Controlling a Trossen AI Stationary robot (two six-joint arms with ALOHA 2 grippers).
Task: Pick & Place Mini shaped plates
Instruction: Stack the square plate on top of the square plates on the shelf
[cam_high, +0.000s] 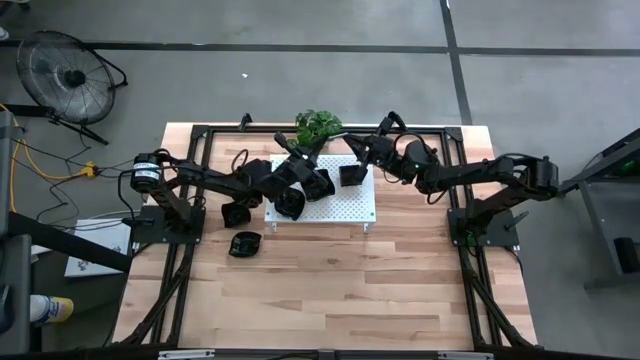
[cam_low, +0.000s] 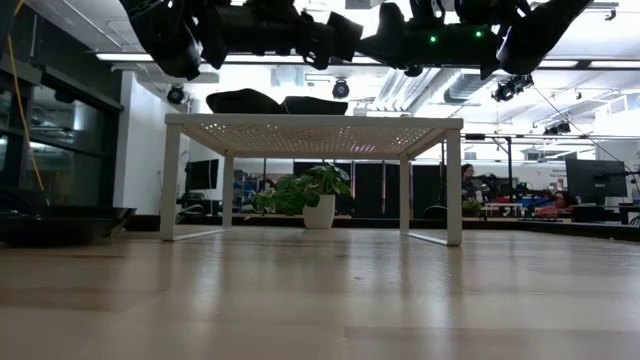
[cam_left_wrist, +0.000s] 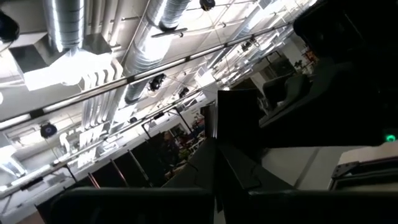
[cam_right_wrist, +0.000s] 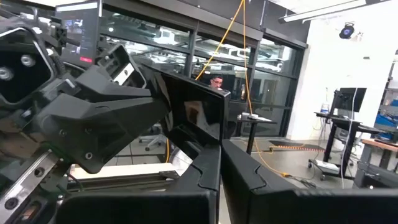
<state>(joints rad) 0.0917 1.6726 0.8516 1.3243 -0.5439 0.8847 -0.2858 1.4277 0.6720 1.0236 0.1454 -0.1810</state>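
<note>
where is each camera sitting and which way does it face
High: above, facing down on table, both arms, white board.
Low: at tabletop height, facing across under the board; arms overhead.
Left wrist: tilted up at the ceiling past its dark fingers.
Right wrist: looks past its fingers, shut on a square plate, toward the left arm.
High and low share the plant.

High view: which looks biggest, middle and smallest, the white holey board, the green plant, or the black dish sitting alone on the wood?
1. White board: biggest, even partly under the arms.
2. Green plant.
3. Lone black dish: only slightly smaller than the plant, so that one is close.
</note>
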